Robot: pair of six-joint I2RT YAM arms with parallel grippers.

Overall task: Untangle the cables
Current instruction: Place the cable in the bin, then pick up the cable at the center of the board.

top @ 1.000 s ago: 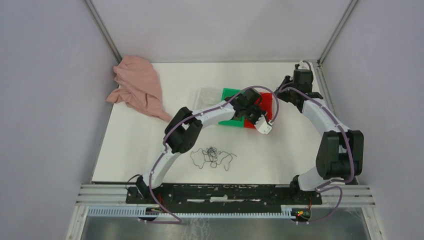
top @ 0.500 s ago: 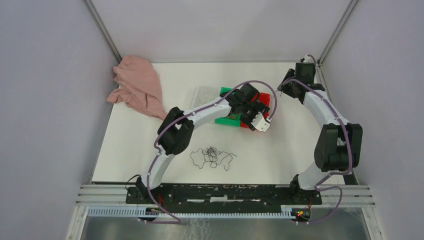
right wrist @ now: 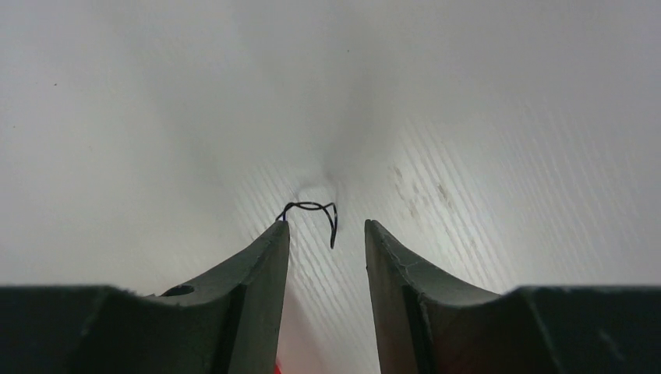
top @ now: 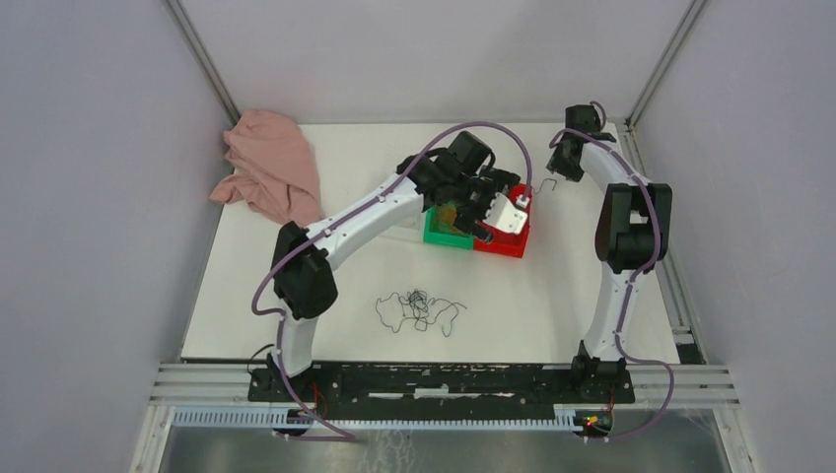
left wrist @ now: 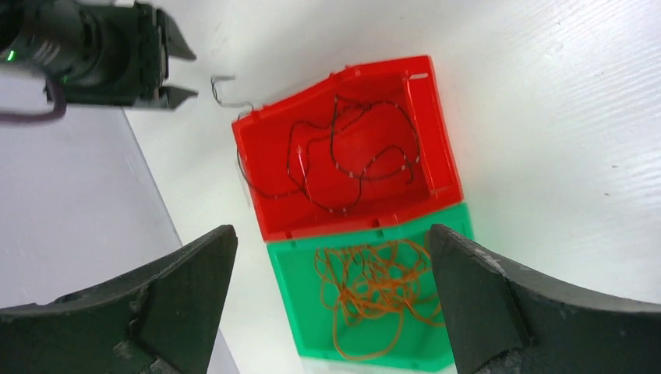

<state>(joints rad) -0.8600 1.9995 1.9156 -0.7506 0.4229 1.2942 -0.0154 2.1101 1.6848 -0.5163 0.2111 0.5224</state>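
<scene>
Loosely, hair-thin black cables (top: 418,307) sprawl in curly, knotted loops.

orange cable (top: 450,216) in green bin (top: 444,239) partly hidden under left arm (top: 365,209).

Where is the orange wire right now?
In the left wrist view, the orange wire lies coiled inside the green bin, right against the red bin.

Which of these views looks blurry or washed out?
Top view: evenly lit, the wire tangle sharp. Left wrist view: red bin and green bin crisp, near fingers soft. Right wrist view: background pale and hazy, only the wire tip sharp.
</scene>
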